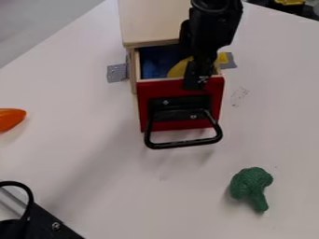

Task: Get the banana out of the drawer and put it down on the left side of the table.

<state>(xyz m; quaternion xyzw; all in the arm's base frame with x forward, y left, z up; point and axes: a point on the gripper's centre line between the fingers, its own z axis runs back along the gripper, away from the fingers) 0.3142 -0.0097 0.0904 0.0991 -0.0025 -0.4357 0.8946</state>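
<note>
The black gripper hangs over the right part of the open drawer, its tip by the red drawer front. Partly behind it, the yellow banana lies in the blue-lined drawer, with a bit of yellow also showing to the gripper's right. Whether the gripper holds the banana cannot be made out. The white table extends to the left of the drawer.
A wooden cabinet stands behind the drawer, with grey tape at its side. An orange object lies at the left edge, green broccoli at the lower right. A black device occupies the lower left corner.
</note>
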